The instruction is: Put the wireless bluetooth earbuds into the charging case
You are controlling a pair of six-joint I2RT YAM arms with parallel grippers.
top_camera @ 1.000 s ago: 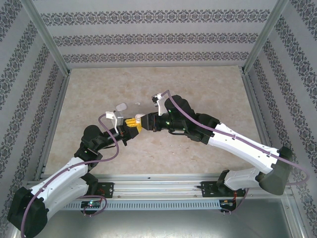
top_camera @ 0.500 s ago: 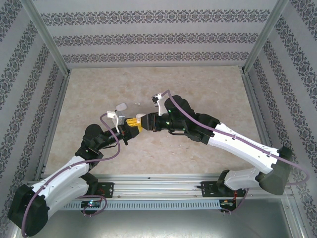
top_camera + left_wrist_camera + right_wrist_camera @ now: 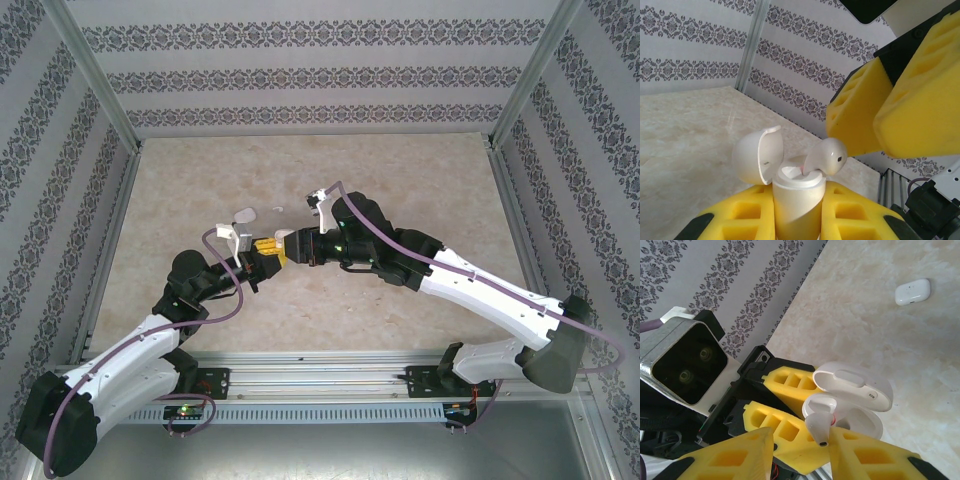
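Observation:
A white charging case [image 3: 796,200] stands upright between the yellow pads of my left gripper [image 3: 797,215], which is shut on its body. Its lid [image 3: 756,159] is hinged open to the left. One white earbud [image 3: 827,156] sticks out of the case's right slot at a tilt, stem down and head up. In the right wrist view the same earbud [image 3: 820,426] lies beside the right pad of my right gripper [image 3: 801,440], whose jaws stand apart with a wide gap on the bud's other side. From above, both grippers [image 3: 262,250] [image 3: 283,243] meet mid-table.
A second white case [image 3: 912,291], closed, lies on the beige marble table further out, seen from above as [image 3: 244,214]. A tiny white piece [image 3: 278,207] lies near it. Patterned walls and metal posts [image 3: 100,90] ring the table.

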